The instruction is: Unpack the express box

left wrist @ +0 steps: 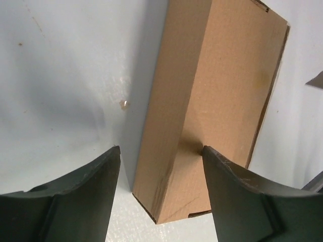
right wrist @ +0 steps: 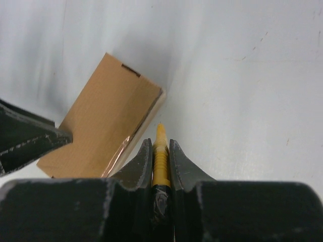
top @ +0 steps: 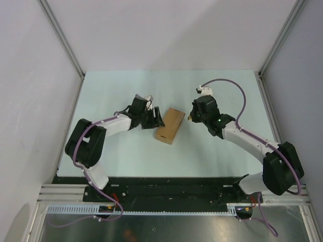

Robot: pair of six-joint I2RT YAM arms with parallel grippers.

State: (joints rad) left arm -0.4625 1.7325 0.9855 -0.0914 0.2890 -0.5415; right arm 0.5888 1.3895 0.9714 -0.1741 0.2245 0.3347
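Left gripper [left wrist: 160,151] has its black fingers [left wrist: 86,186] spread, straddling the left long edge of the plain brown oblong cardboard express box [top: 170,126]. One pad might be touching it, hard to say. Right gripper [right wrist: 160,143] is clamped on a slim yellow utility knife [right wrist: 160,161], tip just beside the box's corner. Box lies flat, diagonal, mid pale tabletop [top: 126,151], well apart from every edge, flap closed.

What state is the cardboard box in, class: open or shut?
Shut. The express box lies flat on the table, lid down, end flaps tucked in; nothing inside shows.
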